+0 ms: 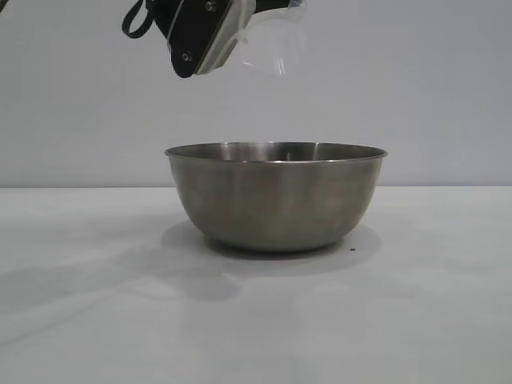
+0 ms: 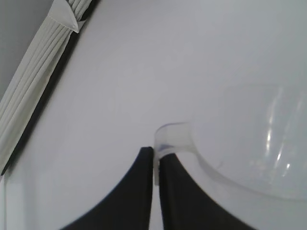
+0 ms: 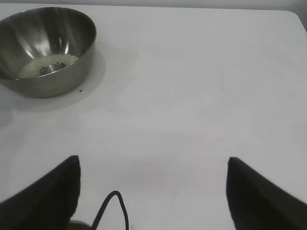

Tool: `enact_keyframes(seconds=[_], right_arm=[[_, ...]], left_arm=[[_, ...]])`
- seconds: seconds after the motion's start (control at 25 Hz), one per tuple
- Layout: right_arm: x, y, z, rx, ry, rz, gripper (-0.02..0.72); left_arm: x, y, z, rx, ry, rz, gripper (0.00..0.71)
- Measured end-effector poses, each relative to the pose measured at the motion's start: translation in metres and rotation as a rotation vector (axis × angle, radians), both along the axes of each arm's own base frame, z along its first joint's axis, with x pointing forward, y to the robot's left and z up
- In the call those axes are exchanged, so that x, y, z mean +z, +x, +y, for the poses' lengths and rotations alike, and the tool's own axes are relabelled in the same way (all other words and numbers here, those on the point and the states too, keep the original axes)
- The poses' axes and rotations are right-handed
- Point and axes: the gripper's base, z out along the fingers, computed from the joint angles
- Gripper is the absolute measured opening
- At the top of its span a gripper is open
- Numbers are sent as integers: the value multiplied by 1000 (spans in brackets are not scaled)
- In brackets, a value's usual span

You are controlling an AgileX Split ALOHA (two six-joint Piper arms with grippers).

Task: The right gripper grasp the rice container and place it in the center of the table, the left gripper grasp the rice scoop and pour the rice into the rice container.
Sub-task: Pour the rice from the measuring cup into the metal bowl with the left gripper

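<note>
The left gripper [image 2: 156, 165] pinched the rice scoop [image 2: 249, 148] handle above the rice container [image 1: 275, 196]; the right gripper [image 3: 153, 191] gaped wide, empty

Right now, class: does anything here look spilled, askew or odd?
One small dark speck lies on the table beside the rice container. The rice sits inside it, with darker bits mixed in. Nothing else stands out.

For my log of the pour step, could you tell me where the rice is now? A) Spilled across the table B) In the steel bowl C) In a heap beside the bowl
B: the right wrist view shows the rice lying in the bottom of the rice container.
</note>
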Motion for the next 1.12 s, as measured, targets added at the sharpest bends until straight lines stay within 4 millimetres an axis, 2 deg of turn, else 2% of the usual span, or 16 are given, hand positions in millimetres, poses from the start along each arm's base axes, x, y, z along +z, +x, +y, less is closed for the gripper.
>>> enact_keyframes(seconds=[0.32, 0.56, 0.84, 1.12], right_arm=[[0, 0, 0, 0, 0, 0, 532], [0, 0, 0, 0, 0, 0, 532], [0, 0, 0, 0, 0, 0, 532], [0, 0, 0, 0, 0, 0, 532]], left_arm=[[0, 2, 1, 15, -73, 108, 0], [0, 5, 3, 45, -207, 284, 0], [4, 14, 11, 117, -603, 669, 0], [8, 30, 35, 257, -1198, 969, 0]])
